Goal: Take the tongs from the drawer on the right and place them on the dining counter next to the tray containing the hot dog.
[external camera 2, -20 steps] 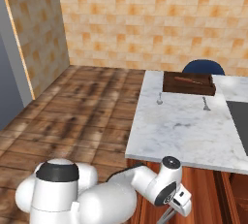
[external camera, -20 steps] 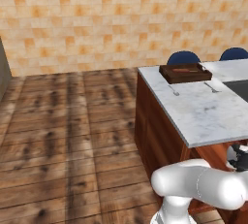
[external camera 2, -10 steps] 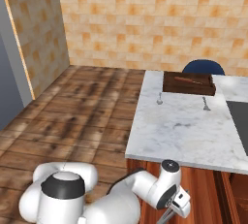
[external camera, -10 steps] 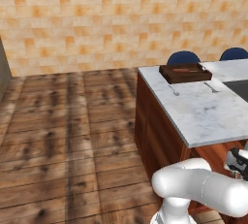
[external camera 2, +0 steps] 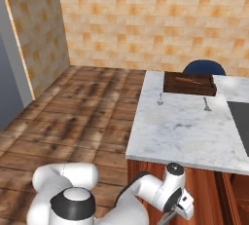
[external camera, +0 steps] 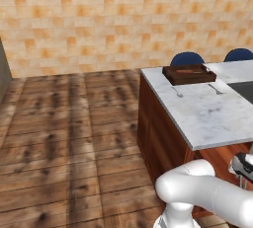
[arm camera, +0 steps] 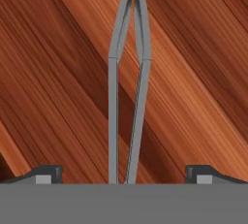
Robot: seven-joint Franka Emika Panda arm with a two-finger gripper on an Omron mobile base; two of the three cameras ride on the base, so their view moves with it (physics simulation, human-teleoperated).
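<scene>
Inside the reddish-brown wooden drawer (arm camera: 58,72), low and to the right of the robot, lay the slim, dark grey-silver metal tongs (arm camera: 127,87), seen from the hand camera. Their two narrow arms ran up the picture, lying close together and meeting at the far end. The pincer (arm camera: 123,173) hung directly above them with its two dark fingertips (arm camera: 46,172) set wide apart, one on either side of the tongs, touching nothing and holding nothing.

The tongs looked light, stiff and smooth, so they would probably slip if pinched only at the tip. The best hold seemed to be across both arms near the middle of their length, squeezing the arms together, since the pair was narrow enough to fit easily between the fingertips.

In the base views, the white-grey marbled stone dining bench (external camera 2: 185,126) stood ahead over its reddish-brown wooden body. At its far end sat the shallow rectangular dark brown tray (external camera 2: 189,84), with the small elongated reddish-brown hot dog (external camera 2: 188,80) lying in it. Just beside the tray, on the stone, lay two tiny thin silver utensils (external camera 2: 160,99), well apart from each other. Beyond the bench rose two dark blue rounded stool seats (external camera: 187,58).

Counted: one pair of tongs, one tray, one hot dog, two small utensils, two stools
</scene>
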